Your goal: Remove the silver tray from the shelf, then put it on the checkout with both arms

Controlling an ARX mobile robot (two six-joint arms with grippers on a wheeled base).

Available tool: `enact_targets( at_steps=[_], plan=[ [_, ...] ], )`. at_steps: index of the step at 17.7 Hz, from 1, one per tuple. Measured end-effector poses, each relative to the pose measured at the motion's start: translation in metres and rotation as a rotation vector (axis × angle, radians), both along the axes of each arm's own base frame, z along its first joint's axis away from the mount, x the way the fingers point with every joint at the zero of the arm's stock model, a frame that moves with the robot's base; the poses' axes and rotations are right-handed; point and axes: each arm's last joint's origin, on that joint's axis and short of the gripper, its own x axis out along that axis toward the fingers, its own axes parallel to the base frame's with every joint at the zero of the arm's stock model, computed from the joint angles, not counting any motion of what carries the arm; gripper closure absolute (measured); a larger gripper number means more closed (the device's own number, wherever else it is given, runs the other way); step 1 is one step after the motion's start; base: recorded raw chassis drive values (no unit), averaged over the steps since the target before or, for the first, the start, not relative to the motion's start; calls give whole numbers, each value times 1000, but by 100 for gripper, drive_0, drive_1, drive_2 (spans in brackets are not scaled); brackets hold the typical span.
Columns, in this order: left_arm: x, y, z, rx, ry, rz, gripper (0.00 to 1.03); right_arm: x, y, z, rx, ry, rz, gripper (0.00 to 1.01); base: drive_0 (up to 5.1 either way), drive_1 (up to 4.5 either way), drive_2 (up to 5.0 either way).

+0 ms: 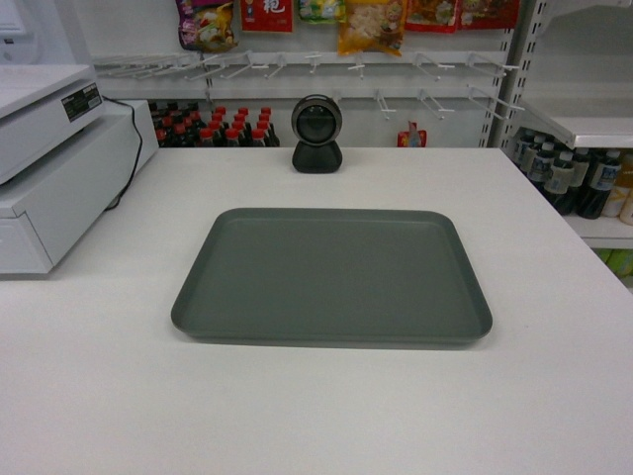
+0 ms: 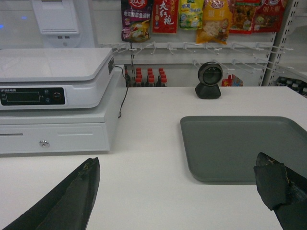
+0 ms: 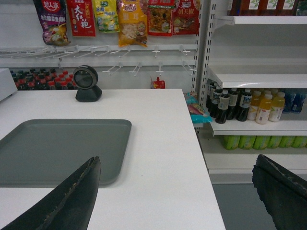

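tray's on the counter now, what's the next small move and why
Probably just draw both arms back and stop. The silver tray lies flat on the checkout in front of the scanner, and the left tool and right tool are both open, holding nothing.

Behind my counter [image 1: 554, 327] stands a white back panel [image 3: 158, 72] with rows of bare white peg hooks [image 1: 297, 67], and bright snack packets [image 2: 211, 19] hang along its top. Red-capped dark bottles [image 1: 213, 127] line up low behind the counter's far edge. To my right, white shelving racks [image 3: 259, 76] carry dark and yellow drink bottles [image 3: 240, 105], with green ones below. The floor [image 3: 235, 201] there is grey. The light is even and white.
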Motion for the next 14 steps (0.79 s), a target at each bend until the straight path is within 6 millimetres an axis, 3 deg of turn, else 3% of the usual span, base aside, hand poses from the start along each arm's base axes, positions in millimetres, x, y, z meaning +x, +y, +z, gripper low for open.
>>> enact_targets(
  at_steps=[14],
  plan=[
    [0, 0, 0, 0, 0, 0, 5, 0, 0, 0, 0, 0, 0, 3, 0, 0, 0]
  ],
)
